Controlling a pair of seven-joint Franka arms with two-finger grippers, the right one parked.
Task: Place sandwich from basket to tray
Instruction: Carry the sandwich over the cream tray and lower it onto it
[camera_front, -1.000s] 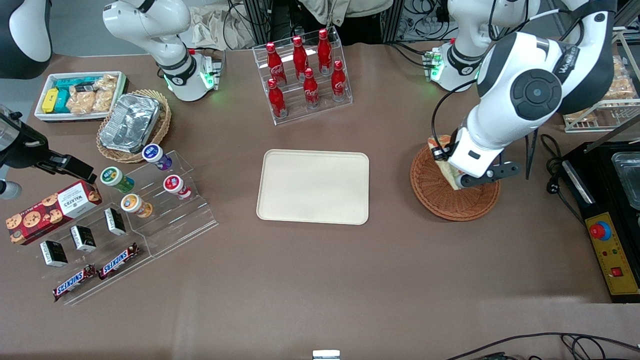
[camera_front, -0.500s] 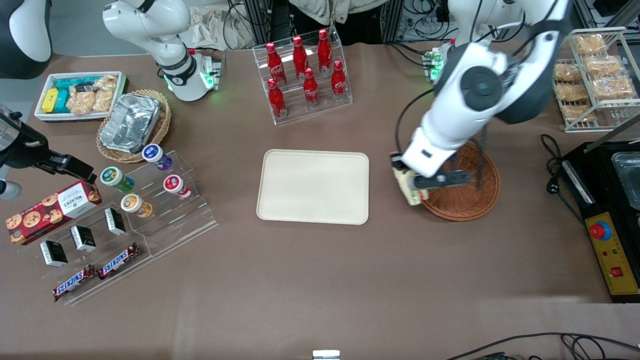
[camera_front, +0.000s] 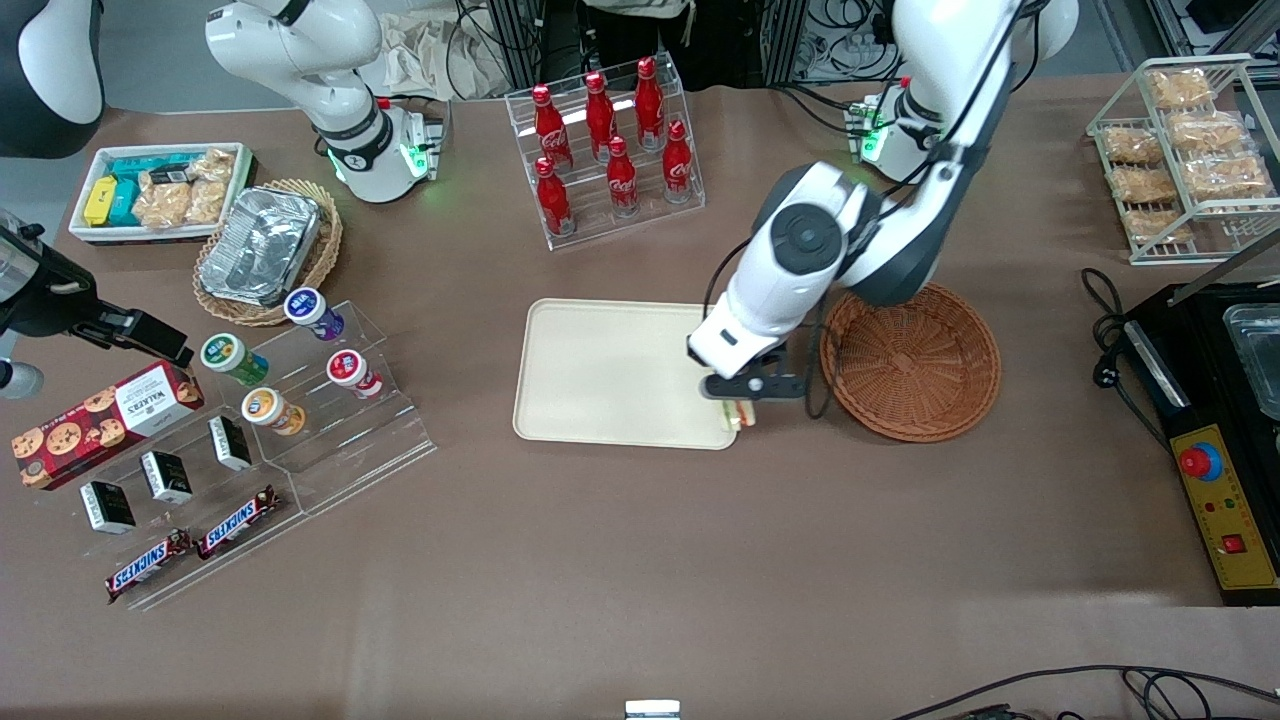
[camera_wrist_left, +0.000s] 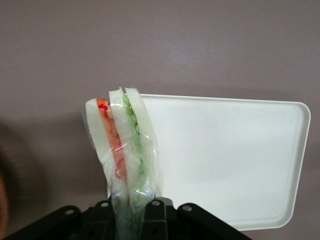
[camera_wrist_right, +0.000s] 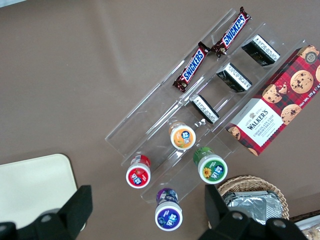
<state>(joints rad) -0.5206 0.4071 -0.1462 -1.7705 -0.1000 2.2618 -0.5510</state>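
Cream tray (camera_front: 610, 370) sits mid-table, nothing on it. The gripper (camera_front: 742, 400) hangs over the tray's corner nearest the basket, fingers clamped tight on the sandwich (camera_wrist_left: 125, 150), which sticks out past the fingertips in its clear wrap. Beside that, the wicker basket (camera_front: 910, 362) has nothing in it.

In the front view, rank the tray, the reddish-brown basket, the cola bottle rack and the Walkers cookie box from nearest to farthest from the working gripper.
The gripper, shut on the sandwich, hangs over the tray's corner.
1. Tray: directly beneath the gripper.
2. Basket: beside it, toward the working arm's end.
3. Cola bottle rack: farther from the front camera.
4. Walkers cookie box: toward the parked arm's end.
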